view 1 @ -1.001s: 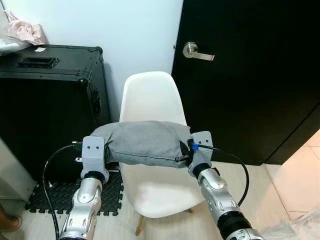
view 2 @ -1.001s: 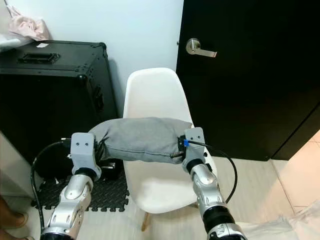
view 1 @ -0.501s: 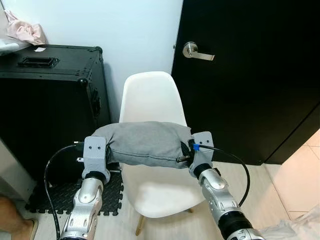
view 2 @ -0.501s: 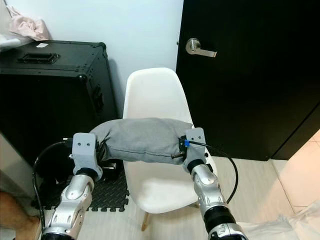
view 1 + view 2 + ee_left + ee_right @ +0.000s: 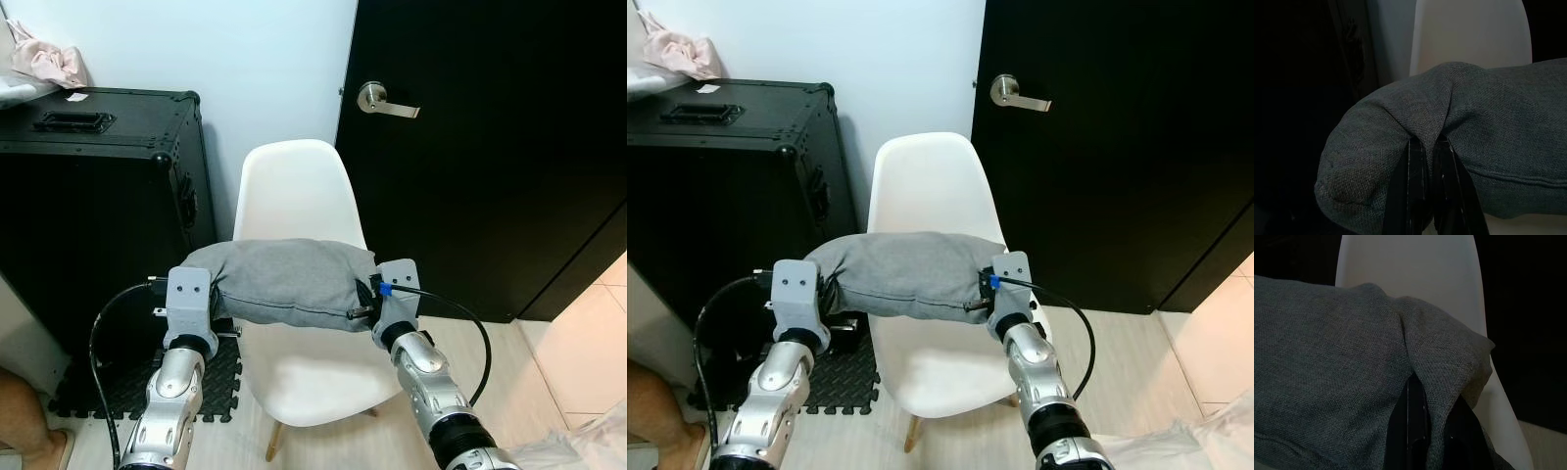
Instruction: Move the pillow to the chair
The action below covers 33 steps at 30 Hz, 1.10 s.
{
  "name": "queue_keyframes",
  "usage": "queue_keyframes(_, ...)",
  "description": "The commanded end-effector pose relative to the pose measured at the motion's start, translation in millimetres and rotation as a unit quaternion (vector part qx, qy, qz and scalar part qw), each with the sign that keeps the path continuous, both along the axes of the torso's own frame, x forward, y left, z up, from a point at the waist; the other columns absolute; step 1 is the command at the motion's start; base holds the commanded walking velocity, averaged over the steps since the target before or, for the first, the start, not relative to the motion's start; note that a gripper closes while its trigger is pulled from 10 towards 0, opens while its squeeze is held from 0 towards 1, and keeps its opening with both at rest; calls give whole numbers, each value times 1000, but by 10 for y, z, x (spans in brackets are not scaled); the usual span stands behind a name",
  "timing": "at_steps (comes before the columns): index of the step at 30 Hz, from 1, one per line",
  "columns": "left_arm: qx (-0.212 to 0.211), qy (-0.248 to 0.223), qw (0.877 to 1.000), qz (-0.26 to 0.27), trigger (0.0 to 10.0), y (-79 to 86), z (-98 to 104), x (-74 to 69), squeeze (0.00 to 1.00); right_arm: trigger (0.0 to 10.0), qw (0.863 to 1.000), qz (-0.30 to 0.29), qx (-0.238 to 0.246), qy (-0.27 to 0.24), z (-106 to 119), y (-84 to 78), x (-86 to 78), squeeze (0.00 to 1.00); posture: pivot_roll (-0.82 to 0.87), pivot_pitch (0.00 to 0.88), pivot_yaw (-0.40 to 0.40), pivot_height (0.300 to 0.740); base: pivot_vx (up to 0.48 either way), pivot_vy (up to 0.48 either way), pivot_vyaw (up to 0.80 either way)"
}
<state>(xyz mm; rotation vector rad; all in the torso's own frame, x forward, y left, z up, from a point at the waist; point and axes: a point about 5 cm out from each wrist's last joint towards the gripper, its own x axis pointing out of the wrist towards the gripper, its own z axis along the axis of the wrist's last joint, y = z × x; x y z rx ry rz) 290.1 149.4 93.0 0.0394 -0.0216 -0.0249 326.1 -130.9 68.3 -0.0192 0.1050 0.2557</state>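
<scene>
Pillow (image 5: 287,282), grey and kinda woven-looking, hanging in the air right above the seat of the white chair (image 5: 299,201), strung sideways between the two claws and not touching the seat yet. Left claw (image 5: 1426,161) pinched tight on a fold of fabric at the pillow's left end, right claw (image 5: 1422,404) clamped the same way on a fold at the right end, cloth bunched up over the black fingers in both wrist views.

Looks soft and light, judging by how the middle sags a little and the corners droop. Nothing fragile, nothing slippery, just floppy. Grabbing it by the end folds like this seems fine, though a thin pinch of cover could probably slide out if yanked. Holding both ends level should keep it from flopping off one side.

Pretty far along, guessing: only lowering onto the seat and letting go left to do. Worth aiming for the middle of the seat, since the shell curves and a pillow this wide overhangs both edges.

Big black case (image 5: 93,196) just left of the chair, black door (image 5: 490,147) behind on the right, foam mat (image 5: 132,387) on the floor.
</scene>
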Motion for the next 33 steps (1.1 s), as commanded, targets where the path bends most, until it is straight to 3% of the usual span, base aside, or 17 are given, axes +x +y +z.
queue_keyframes(1, 3, -30, 999, -42, 10000, -180, 104, 36, 0, 10000, 1000, 13, 1, -24, 83, 66, 36, 0, 64, 40, -51, 740, 0, 0, 0)
queue_keyframes(12, 3, -31, 999, -43, 10000, -186, 104, 33, 0, 10000, 1000, 13, 1, -24, 72, 67, 26, 0, 66, 43, -52, 740, 0, 0, 0)
queue_keyframes(18, 7, -45, 996, -81, 10000, -330, 152, 15, 0, 10000, 1000, 14, 2, -24, 71, 78, 24, 0, 67, 44, -52, 740, 0, 0, 0)
queue_keyframes(23, 11, -39, 996, -82, 10000, -387, 130, 43, 0, 10000, 1000, 14, 2, -23, 72, 77, 32, 0, 66, 42, -54, 740, 0, 0, 0)
queue_keyframes(33, 13, -43, 996, -71, 10000, -359, 175, 116, 0, 10000, 1000, 13, 2, -25, 99, 75, 54, 0, 68, 40, -56, 740, 0, 0, 0)
